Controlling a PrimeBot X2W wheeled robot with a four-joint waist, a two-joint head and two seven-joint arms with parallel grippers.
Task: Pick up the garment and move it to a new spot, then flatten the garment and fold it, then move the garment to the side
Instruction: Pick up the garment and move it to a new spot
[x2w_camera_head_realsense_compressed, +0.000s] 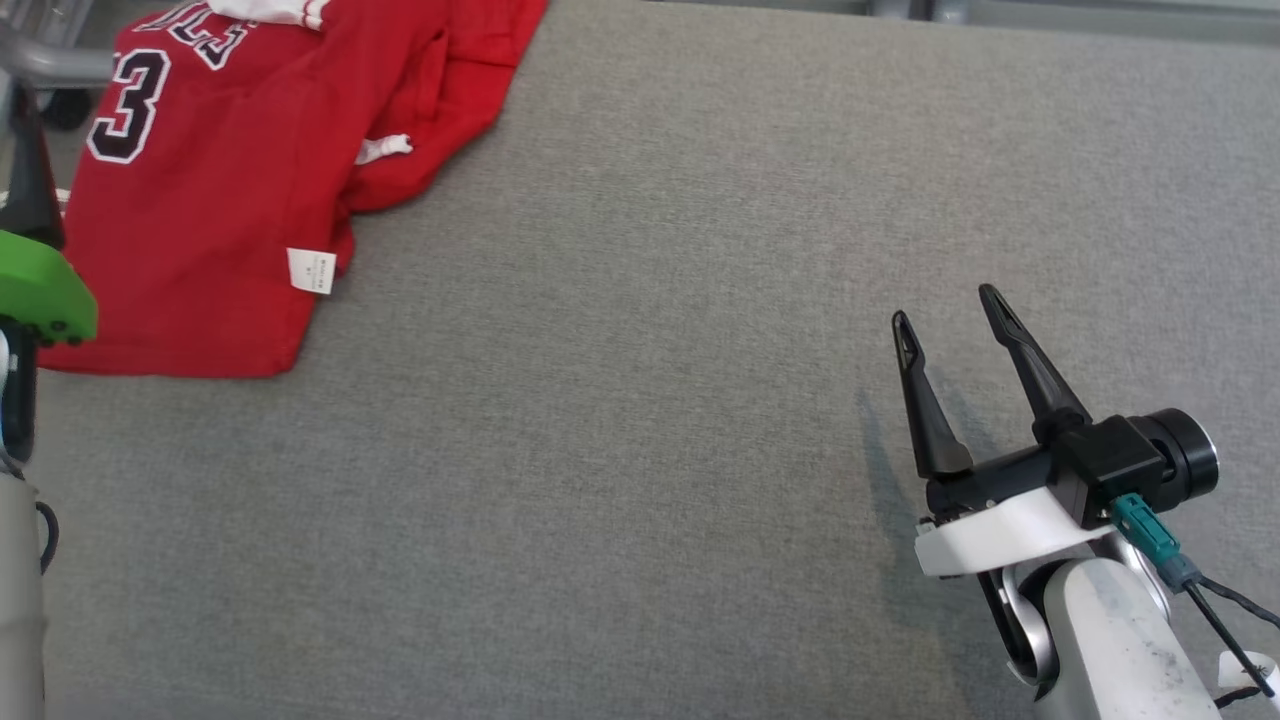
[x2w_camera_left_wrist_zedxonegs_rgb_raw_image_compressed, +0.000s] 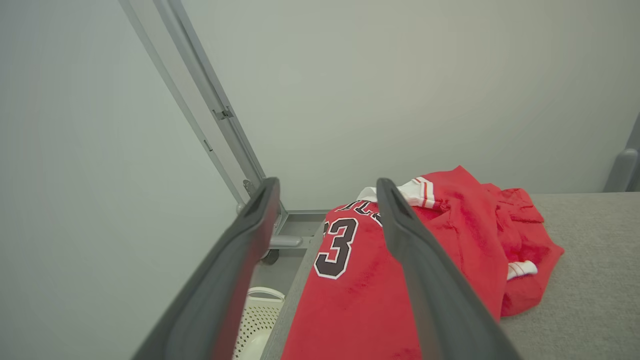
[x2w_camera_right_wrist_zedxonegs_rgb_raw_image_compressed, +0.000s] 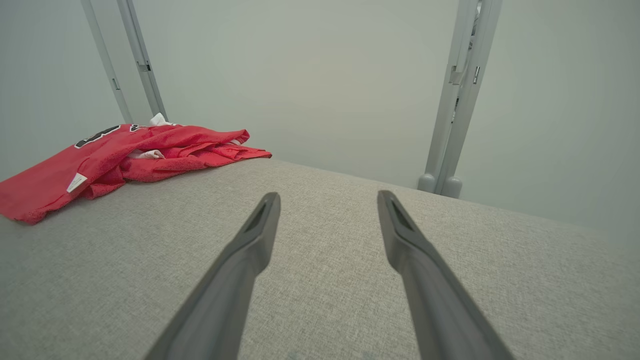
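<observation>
Since the garment (x2w_camera_head_realsense_compressed: 210, 200) lies rumpled just ahead of my left claw (x2w_camera_left_wrist_zedxonegs_rgb_raw_image_compressed: 326, 184) and well left of my right claw (x2w_camera_head_realsense_compressed: 948, 306), both spread open and empty above the tabletop (x2w_camera_head_realsense_compressed: 650, 450), I judge nothing done: pickup, flattening, folding and shifting aside are all left.

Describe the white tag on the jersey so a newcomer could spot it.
On the grey table, find the red jersey at the far left. Its label sits on the right edge: flat, rectangular, faintly printed, unlike the bunched white tuft beyond it.
</observation>
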